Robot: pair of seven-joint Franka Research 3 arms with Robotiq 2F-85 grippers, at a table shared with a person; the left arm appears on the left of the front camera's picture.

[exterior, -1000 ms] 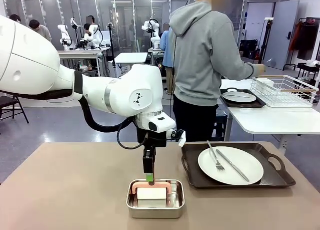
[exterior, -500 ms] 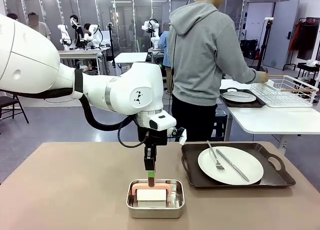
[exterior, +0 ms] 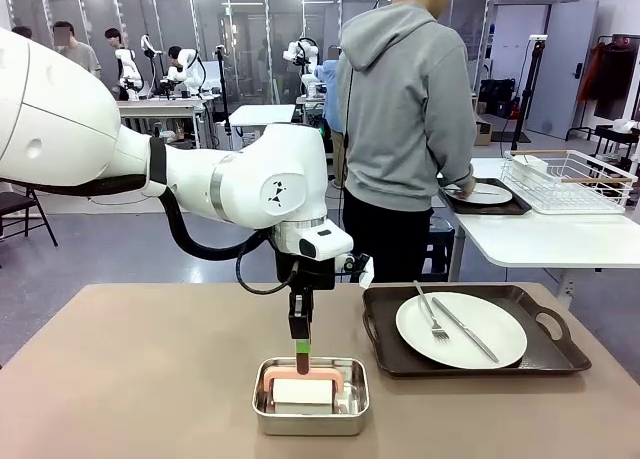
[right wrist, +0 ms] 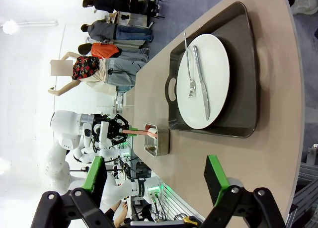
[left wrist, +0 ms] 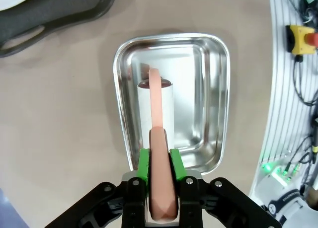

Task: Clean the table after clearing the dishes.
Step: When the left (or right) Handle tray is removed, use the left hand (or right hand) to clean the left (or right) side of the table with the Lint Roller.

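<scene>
On the taupe table (exterior: 130, 379) a square steel pan (exterior: 310, 397) holds a white cleaning roller with an arched pink handle (exterior: 300, 375). My left gripper (exterior: 300, 355) points straight down, shut on that handle; the left wrist view shows its green pads (left wrist: 144, 163) clamping the handle (left wrist: 158, 114) over the pan (left wrist: 119, 89). One of the dishes, a white plate (exterior: 460, 331) with fork and knife, lies on a dark tray (exterior: 550, 354) to the right. A second plate (exterior: 480, 193) sits on a tray on the white side table. My right gripper (right wrist: 155, 181) is open and holds nothing above the table's end.
A person in a grey hoodie (exterior: 405, 109) stands at the far side with their back turned, one hand on the side-table plate. A white wire rack (exterior: 570, 179) stands on that side table (exterior: 540, 241). The left half of the brown table is bare.
My left gripper's fingers have closed on the pink handle. The person's arm has drawn back from the wire rack to the plate on the side table.
</scene>
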